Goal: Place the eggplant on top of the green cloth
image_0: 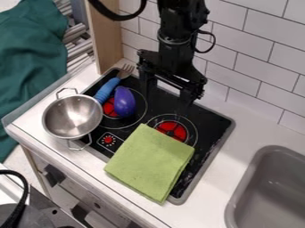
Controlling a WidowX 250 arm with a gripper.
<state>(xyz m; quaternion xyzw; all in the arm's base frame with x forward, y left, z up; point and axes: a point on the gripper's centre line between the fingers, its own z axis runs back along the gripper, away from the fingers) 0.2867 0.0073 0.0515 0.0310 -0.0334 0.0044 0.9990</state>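
1. The black two-finger gripper (166,99) hung above the flat black stovetop (207,121), released, its two fingers standing apart.
2. Close under the gripper, on the camera's side of it, was a round red-centred burner (173,129).
3. The glossy purple plastic eggplant (124,102) lay near the gripper, to its left in the view and outside its fingers, partly over another red burner (109,108).
4. Just past the eggplant, further left of the gripper, lay a fork with a thick blue handle (109,87), its tines pointing back toward the wall.
5. The folded light-green cloth (149,162) lay farther from the gripper, toward the camera, across the stovetop's front edge.
6. Beyond the eggplant and fork, left of the gripper, stood a round shiny metal bowl (71,116) with wire handles.
7. Farthest off were a grey rounded sink (237,191), to the gripper's lower right, and a large dark-green fabric (30,53), well to its left.
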